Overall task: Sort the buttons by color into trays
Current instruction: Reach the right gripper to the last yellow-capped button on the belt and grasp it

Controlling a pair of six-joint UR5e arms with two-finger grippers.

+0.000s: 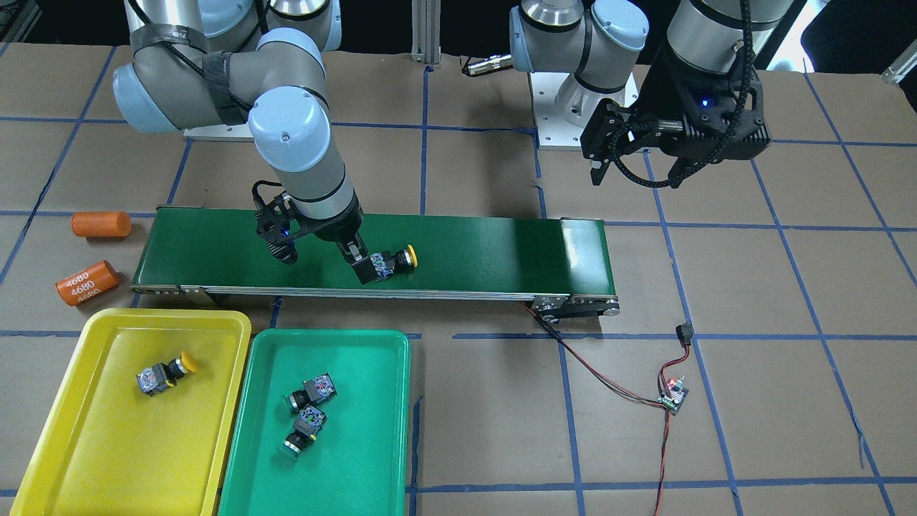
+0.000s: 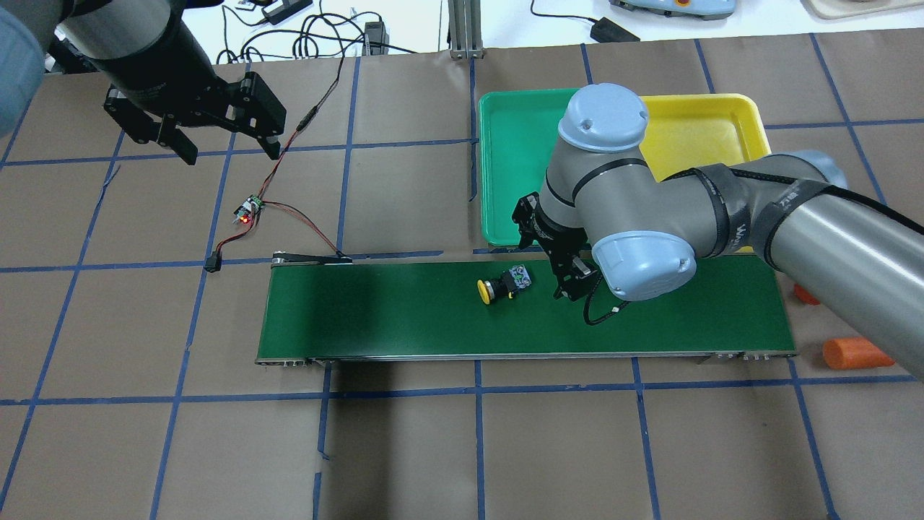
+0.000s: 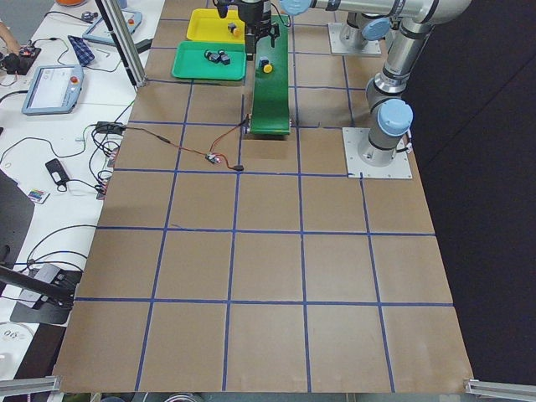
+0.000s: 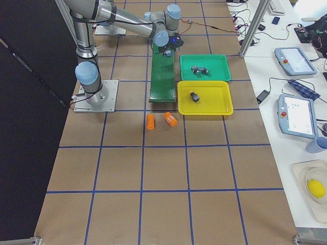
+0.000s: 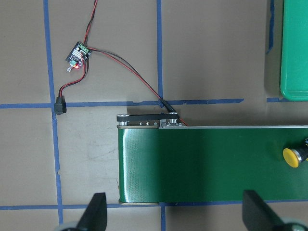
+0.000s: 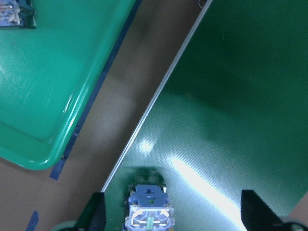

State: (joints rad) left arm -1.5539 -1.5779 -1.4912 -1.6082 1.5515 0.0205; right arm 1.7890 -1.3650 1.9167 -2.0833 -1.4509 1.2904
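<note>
Right gripper [image 6: 174, 211] low over the belt [image 1: 466, 244], jaws spread wide, nothing held. The yellow button [image 1: 392, 261] lies on its side on the belt between the fingers, but close to one of them; left gripper [image 5: 176, 211] open and empty over the belt's end. Risk: closing off-centre could shove or twist the button, leaving a corner grip that slips on the way to the yellow tray [image 1: 93, 430], perhaps dropping it into the green tray [image 1: 372, 459] alongside.
</note>
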